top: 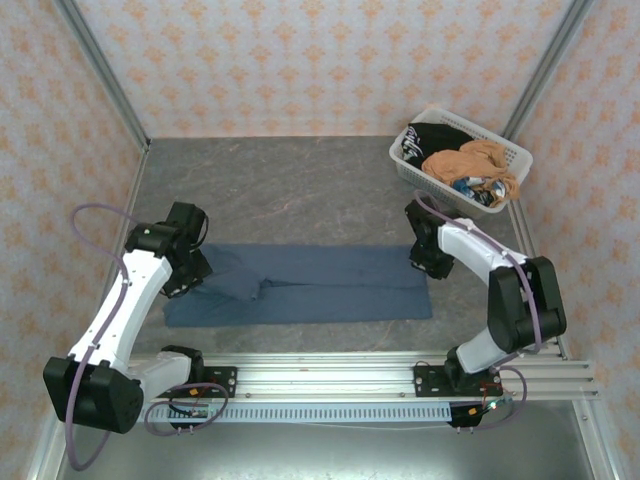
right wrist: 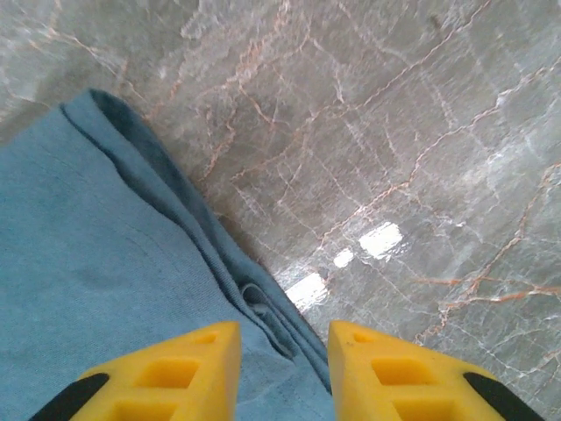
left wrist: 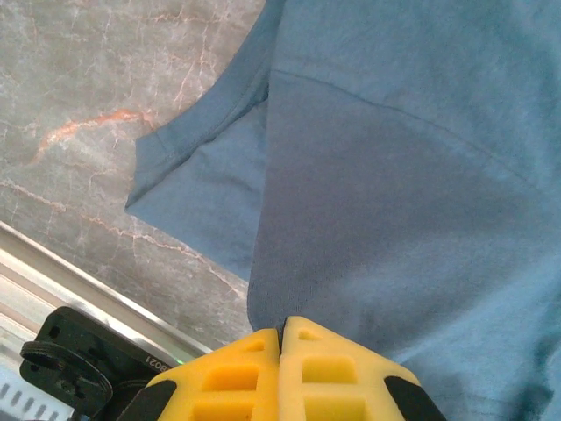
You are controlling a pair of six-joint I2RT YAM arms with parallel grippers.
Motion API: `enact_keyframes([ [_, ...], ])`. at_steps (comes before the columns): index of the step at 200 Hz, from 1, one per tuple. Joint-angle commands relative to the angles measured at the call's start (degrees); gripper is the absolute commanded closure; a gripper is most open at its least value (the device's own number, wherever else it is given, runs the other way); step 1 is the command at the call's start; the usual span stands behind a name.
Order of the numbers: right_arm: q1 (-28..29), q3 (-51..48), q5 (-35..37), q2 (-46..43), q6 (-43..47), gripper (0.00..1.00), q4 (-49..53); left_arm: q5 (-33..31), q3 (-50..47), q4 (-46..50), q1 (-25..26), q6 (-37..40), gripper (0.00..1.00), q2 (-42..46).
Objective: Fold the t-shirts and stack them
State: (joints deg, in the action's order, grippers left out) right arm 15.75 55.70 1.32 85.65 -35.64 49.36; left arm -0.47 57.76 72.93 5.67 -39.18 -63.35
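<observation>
Blue t-shirt (top: pixel 310 285): light, limp, should drape. Left gripper (left wrist: pixel 281 333) together, apparently pinching cloth; right gripper (right wrist: pixel 284 346) apart, straddling hem. Best hold: hem corners.

Three t-shirts are counted: one slate-blue t-shirt (top: pixel 320 285), one black t-shirt (top: pixel 435 138) and one orange-tan t-shirt (top: pixel 472 160); one white basket (top: pixel 425 183), one left gripper (left wrist: pixel 282 331) and one right gripper (right wrist: pixel 285 342) are also counted.

- The slate-blue t-shirt (left wrist: pixel 412 175) ran off the top and right edges of the left wrist view.
- Its hem left the right wrist view at the bottom edge, between the fingers of the right claw (right wrist: pixel 282 338).
- The black t-shirt's (top: pixel 440 133) white print was too small to read.
</observation>
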Motion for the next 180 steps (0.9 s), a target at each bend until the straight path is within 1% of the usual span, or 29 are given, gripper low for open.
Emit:
enact_keyframes([
  [1, 0.9, 0.2, 1.3, -1.6, -1.4, 0.69, 1.4, -0.8, -1.3, 2.1, 0.8, -0.7, 1.0, 0.8],
  [20, 1.8, 0.3, -1.2, -1.9, -1.7, 0.71, -0.8, 0.4, -2.5, 1.5, 1.0, -1.3, 1.0, 0.6],
  [51, 3.0, 2.2, -2.4, 0.1, -1.9, 0.72, -1.3, 2.1, -5.5, -0.3, 3.1, -3.9, 1.0, -0.1],
  [92, 3.2, 2.7, -3.4, 1.7, -1.1, 0.72, -1.9, 1.4, -7.2, -1.4, 6.6, -6.6, 1.0, -1.5],
  [144, 3.6, 2.8, -4.7, 3.5, -0.7, 0.72, -2.6, -0.2, -7.3, -1.3, 8.5, -6.9, 1.0, -2.9],
  [180, 3.6, 3.0, -5.4, 4.5, -0.4, 0.72, -3.2, -1.1, -10.0, -2.5, 10.2, -8.0, 1.0, -3.1],
])
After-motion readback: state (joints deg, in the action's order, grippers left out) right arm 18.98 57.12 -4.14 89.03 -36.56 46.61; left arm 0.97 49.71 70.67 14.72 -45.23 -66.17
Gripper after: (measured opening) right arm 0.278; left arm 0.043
